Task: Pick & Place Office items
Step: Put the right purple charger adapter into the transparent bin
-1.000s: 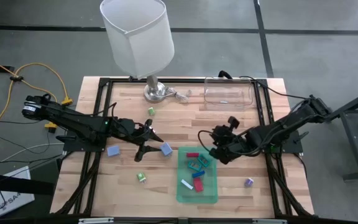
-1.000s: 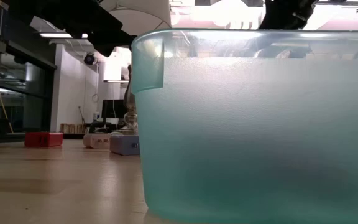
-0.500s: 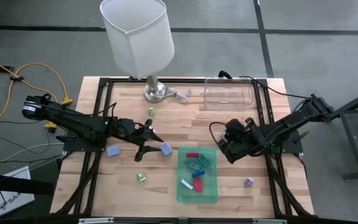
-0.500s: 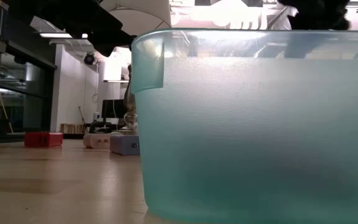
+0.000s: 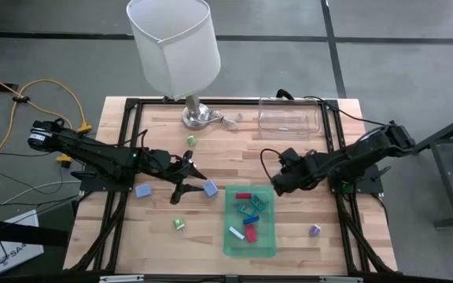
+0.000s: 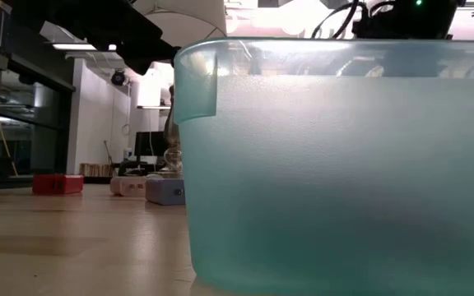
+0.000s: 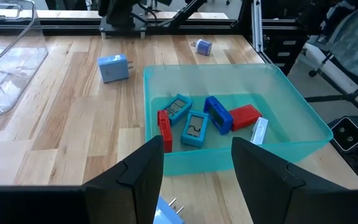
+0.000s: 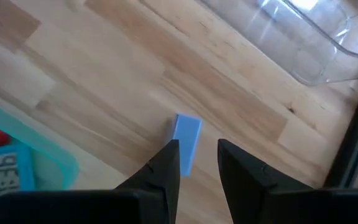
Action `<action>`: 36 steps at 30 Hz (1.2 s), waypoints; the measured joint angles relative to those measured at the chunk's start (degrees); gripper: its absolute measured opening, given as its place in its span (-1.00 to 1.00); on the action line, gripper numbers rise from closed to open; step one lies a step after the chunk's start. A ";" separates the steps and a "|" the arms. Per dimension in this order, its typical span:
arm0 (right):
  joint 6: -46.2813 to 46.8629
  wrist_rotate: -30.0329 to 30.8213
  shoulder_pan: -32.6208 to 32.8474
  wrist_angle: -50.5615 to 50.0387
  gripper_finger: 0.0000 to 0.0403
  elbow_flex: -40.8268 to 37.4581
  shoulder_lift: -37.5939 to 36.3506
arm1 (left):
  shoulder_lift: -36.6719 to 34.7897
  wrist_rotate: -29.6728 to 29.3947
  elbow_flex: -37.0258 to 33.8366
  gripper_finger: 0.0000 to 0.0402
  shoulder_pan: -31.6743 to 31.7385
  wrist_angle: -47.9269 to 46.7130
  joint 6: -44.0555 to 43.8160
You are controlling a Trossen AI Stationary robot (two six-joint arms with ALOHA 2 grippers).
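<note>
The green tray [image 5: 250,236] holds red, teal, blue and white pieces [image 7: 194,121]. My right gripper [image 8: 197,152] hangs open over the table just right of the tray's far corner. A light blue block [image 8: 187,142] lies on the wood below the gap between its fingers; it also shows in the left wrist view [image 7: 114,67]. My left gripper [image 7: 197,155] is open, well above the table left of the tray, with a blue plug-shaped block [image 5: 210,188] below its fingertips. More pieces lie loose: blue [image 5: 142,190], green [image 5: 190,140], green-white [image 5: 178,224], purple [image 5: 314,230].
A lamp with a white shade [image 5: 171,43] stands at the far edge on a metal foot [image 5: 197,116]. The clear container [image 5: 289,118] sits at the far right. The tray wall [image 6: 336,164] fills the low view. Bare wood lies near the table's near left.
My right gripper has drawn back from above the tray's far edge toward the table's right, then come a little way back, and its wrist has turned. The left arm has kept still.
</note>
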 joint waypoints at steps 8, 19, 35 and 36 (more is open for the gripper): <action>-3.60 -2.89 -1.49 1.83 -0.52 -0.07 1.72 | 0.00 0.01 0.00 -0.08 0.00 0.04 0.00; -6.77 -3.48 -2.15 2.80 -0.52 -0.03 5.56 | 0.00 0.02 0.00 -0.08 0.00 0.24 0.00; 0.71 -5.58 -3.16 2.18 -0.52 -0.02 6.14 | 0.00 0.00 0.00 -0.08 0.00 0.48 0.00; 0.73 -6.58 -3.82 1.96 -0.52 -0.03 6.14 | 0.00 0.00 0.00 -0.08 0.00 0.48 0.00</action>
